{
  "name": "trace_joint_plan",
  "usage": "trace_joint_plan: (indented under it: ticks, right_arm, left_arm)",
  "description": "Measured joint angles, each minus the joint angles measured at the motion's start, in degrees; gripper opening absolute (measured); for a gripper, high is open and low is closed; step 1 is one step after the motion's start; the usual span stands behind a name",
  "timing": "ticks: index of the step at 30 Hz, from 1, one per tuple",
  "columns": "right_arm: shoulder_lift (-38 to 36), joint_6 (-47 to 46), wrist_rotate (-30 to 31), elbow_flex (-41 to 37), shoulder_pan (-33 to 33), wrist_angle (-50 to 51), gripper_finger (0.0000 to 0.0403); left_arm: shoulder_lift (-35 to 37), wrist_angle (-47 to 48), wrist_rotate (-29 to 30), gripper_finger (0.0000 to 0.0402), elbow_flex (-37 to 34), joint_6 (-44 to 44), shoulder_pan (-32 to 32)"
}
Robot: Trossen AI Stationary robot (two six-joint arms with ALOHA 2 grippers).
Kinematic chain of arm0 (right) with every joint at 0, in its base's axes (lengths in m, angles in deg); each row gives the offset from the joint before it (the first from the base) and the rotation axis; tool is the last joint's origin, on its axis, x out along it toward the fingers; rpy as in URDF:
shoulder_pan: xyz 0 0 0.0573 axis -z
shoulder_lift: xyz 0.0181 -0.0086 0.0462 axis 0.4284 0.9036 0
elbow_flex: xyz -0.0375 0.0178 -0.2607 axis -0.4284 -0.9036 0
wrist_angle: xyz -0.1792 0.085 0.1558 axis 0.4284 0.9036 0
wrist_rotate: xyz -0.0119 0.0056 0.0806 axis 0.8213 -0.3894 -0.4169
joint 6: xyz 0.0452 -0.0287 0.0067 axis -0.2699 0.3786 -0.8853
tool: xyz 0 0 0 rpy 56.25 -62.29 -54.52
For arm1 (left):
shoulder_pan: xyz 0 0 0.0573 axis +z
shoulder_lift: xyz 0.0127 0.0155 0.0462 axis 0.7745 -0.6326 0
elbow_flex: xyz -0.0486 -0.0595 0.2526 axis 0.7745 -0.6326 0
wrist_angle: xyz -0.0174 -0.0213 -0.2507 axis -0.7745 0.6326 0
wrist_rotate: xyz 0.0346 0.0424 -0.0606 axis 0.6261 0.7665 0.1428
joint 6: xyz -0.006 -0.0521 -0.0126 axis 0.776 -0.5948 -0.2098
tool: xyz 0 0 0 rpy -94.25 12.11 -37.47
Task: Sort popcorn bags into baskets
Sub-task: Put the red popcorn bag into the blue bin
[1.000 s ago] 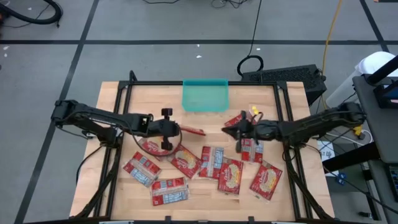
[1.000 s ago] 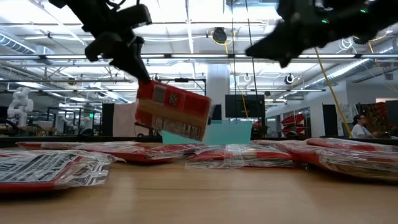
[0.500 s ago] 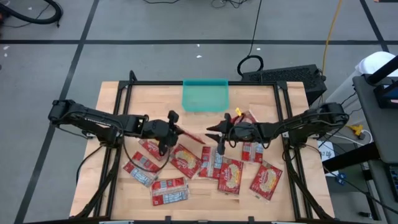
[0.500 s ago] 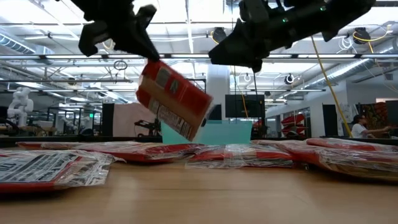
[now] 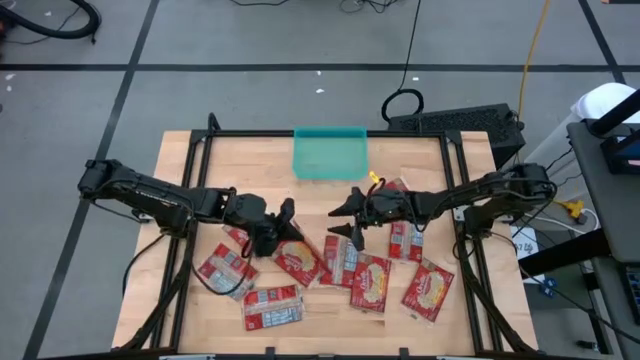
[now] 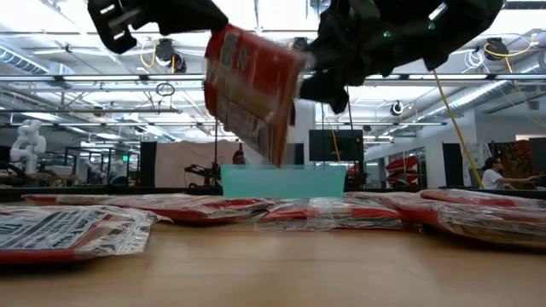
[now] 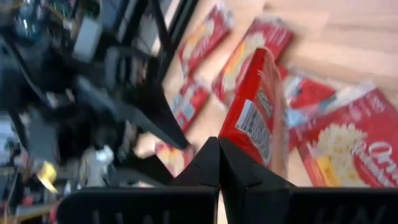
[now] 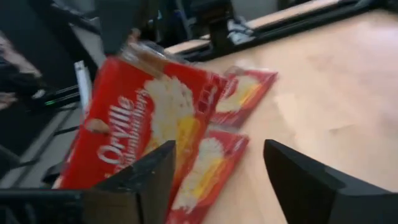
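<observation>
My left gripper (image 5: 287,219) is shut on one red popcorn bag (image 6: 252,89), raised above the middle of the table. The bag's front with its yellow picture (image 8: 143,124) faces my right gripper (image 5: 345,217). That gripper stands open just to the right of the bag, fingers pointing at it, with nothing between them. Several more popcorn bags (image 5: 372,282) lie flat on the near half of the table. The teal basket (image 5: 330,153) sits at the far edge, in the middle. My left gripper pinches the bag by one narrow end (image 7: 241,144) between its two shut fingers, coming level from the table's left. The bag stands on edge, reaching away from the fingers toward the right arm. It is lifted clear of the table and tilted.
Loose bags (image 5: 272,308) cover the near half of the table from left (image 5: 228,270) to right (image 5: 430,292), some under both arms. A black frame (image 5: 200,150) runs round the table. Bare wood lies on both sides of the basket.
My left gripper has raised the bag and carried it a little toward the right arm; the bag has turned from hanging low and slanted to standing higher and steeper. My right gripper has come toward the table's left, up to the bag, and has opened.
</observation>
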Motion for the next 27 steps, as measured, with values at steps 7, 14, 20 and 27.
trace_joint_plan:
  ticks: [7,14,20,27]
  right_arm:
    - [9.1,-3.9,-13.6,0.0,2.1,-14.1,0.0289]
    - [17.0,-4.4,-24.8,0.1,5.7,-26.5,0.0299]
    - [22.1,-2.0,-33.1,3.9,7.5,-26.2,0.0299]
    - [28.4,-0.7,-40.0,11.4,7.5,-25.9,0.0299]
  left_arm:
    - [0.0,-2.7,-4.9,0.0000,0.0,4.7,0.0]
    - [0.0,-4.3,-5.8,0.0001,0.0,8.0,-1.0]
    - [0.0,-5.8,-5.7,0.0001,0.0,7.8,-0.2]
    - [0.0,-5.6,-5.6,0.0001,0.0,7.0,1.9]
